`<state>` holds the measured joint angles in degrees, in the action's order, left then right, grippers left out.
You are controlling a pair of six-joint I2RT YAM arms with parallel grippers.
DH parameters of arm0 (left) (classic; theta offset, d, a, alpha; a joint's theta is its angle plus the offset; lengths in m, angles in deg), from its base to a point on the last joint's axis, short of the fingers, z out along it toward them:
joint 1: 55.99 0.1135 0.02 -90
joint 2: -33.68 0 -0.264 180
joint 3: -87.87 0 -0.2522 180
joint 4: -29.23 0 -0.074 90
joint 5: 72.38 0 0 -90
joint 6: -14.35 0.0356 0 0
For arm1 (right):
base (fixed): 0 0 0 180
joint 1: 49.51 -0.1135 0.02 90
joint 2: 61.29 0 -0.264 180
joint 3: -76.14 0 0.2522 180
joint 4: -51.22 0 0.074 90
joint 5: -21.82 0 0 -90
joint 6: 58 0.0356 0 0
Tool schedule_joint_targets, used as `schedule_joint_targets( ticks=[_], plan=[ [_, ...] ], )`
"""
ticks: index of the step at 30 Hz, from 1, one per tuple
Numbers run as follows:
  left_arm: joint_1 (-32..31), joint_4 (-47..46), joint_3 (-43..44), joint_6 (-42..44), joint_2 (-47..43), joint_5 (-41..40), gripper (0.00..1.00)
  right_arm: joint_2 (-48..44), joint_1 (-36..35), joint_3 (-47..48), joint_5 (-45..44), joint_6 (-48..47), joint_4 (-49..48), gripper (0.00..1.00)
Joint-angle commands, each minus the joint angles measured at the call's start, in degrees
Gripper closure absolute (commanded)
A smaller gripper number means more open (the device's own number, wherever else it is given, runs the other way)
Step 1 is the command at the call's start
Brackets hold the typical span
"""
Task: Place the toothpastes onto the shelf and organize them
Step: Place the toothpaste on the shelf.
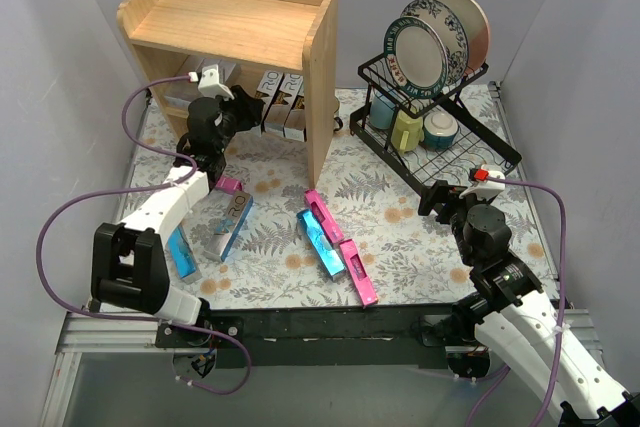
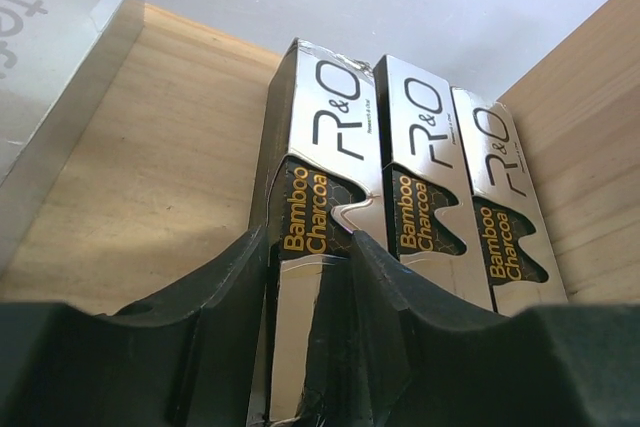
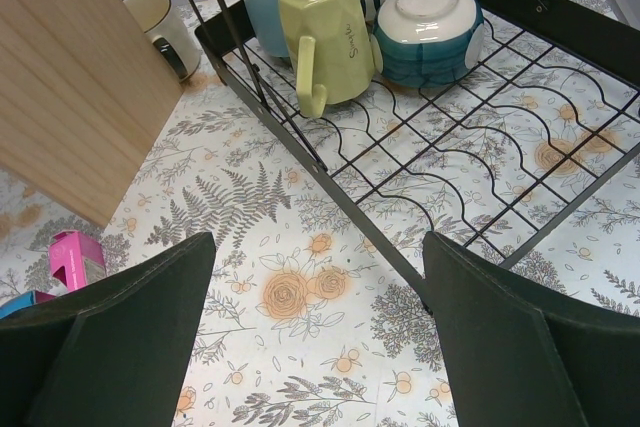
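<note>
A carton marked "R&O Bamboo Charcoal" [image 2: 320, 177] is sitting on the lower tier of the wooden shelf [image 1: 322, 67], just beside two matching cartons [image 2: 425, 167] on its right, as the left tool [image 2: 310, 247] is pinching its near end. A silver carton [image 2: 50, 67] is lying further left. Pink and teal cartons [image 1: 322, 232] are lying loose on the floral surface [image 1: 400, 217], where the right tool [image 3: 318, 247] is hovering, spread wide, beside the black dish rack [image 3: 480, 177].

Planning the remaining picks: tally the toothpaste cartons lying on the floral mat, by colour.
Pink cartons: 3
Silver-and-teal cartons: 3
Total: 6
</note>
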<state>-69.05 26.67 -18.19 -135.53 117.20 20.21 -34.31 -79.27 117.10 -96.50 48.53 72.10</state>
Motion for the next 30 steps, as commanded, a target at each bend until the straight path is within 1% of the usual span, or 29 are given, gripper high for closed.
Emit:
schedule_joint_targets(
  ticks=[1,10,16,20,22,26,30],
  plan=[
    [0.23,-1.00,2.39,-0.06,0.94,-0.04,0.63,-0.53,-0.30,-0.13,-0.25,-0.01,-2.54,0.07],
    [0.23,-0.65,4.59,1.69,3.40,0.22,0.63,-0.61,-0.30,-0.13,-0.25,-0.10,-2.46,0.07],
    [0.31,-1.52,4.68,2.74,4.36,3.82,0.63,-0.44,-0.30,-0.13,0.10,-0.01,-2.54,0.08],
    [0.32,-1.17,5.03,3.10,5.51,3.39,0.63,-0.09,-0.30,-0.13,0.72,-0.01,-2.54,0.08],
    [0.23,-1.35,4.94,3.01,5.68,3.30,0.63,-0.09,-0.30,-0.04,0.81,-0.19,-2.54,0.08],
    [0.31,-2.05,4.86,1.78,5.42,6.37,0.64,-0.26,-0.30,-0.13,0.72,-0.27,-2.54,0.09],
    [0.32,-2.84,4.15,0.73,5.07,7.60,0.64,-0.26,-0.30,-0.04,0.72,-0.28,-2.63,0.09]
  ],
)
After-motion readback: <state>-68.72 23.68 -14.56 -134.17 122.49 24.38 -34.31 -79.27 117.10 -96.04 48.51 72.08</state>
